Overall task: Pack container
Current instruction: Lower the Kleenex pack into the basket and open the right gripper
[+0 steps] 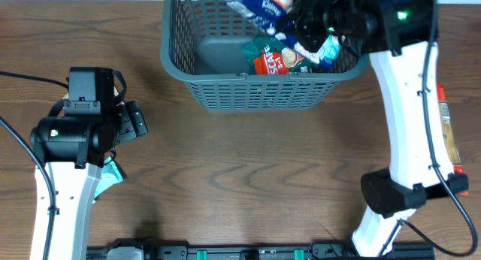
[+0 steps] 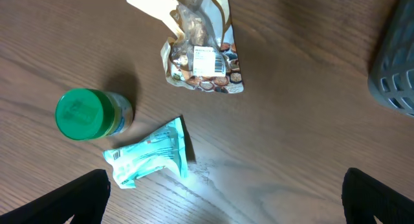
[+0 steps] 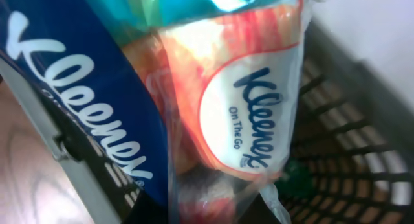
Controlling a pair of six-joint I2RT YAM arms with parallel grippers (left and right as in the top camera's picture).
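Observation:
The dark grey lattice basket stands at the table's far middle; its corner shows in the left wrist view and its wall in the right wrist view. My right gripper is shut on a clear-wrapped Kleenex tissue pack, blue and orange, held above the basket's inside. A dark green packet lies in the basket. My left gripper is open and empty, low over the table at the left.
Under the left gripper lie a teal packet, a green-lidded jar and a snack bag. The teal packet shows beside the left arm. An orange tube lies by the table's right edge.

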